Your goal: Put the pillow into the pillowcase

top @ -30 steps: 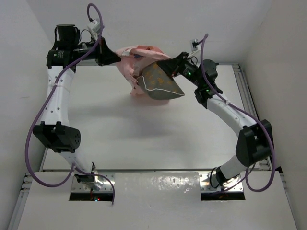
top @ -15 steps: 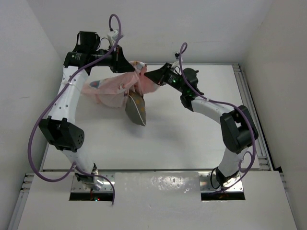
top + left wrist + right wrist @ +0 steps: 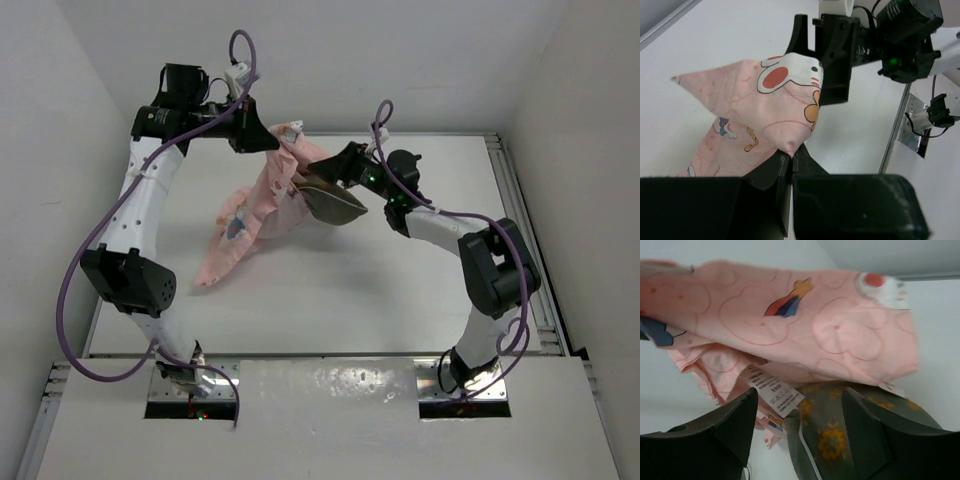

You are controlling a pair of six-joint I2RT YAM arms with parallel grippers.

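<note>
The pillowcase (image 3: 262,205) is no longer spreading out toward the left arm as it was half a second ago. It is now hanging in a long drape from the left tool (image 3: 262,138), with its lower tip trailing toward the near left of the tabletop (image 3: 400,290). The pillow (image 3: 336,205) is sitting further right and flatter than before, and the right tool (image 3: 336,172), pinched together a moment ago, is now standing apart.

The left tool is clamping a gathered corner of the pink printed fabric. In its wrist view the two black fingers are pressing together with a point of cloth caught between them.

The right tool is hovering just above the pillow's far edge. In its wrist view its fingers (image 3: 722,432) are standing wide on either side and gripping nothing. A white care label (image 3: 774,390) is dangling between them.

The pillow is showing its grey-olive face, with orange flower prints and a pale trim line, just beneath the pink cloth. Its upper part is lying hidden behind the fabric, so I cannot tell whether that edge is sitting inside the opening. The rest is sticking out to the right of the pillowcase, uncovered.
</note>
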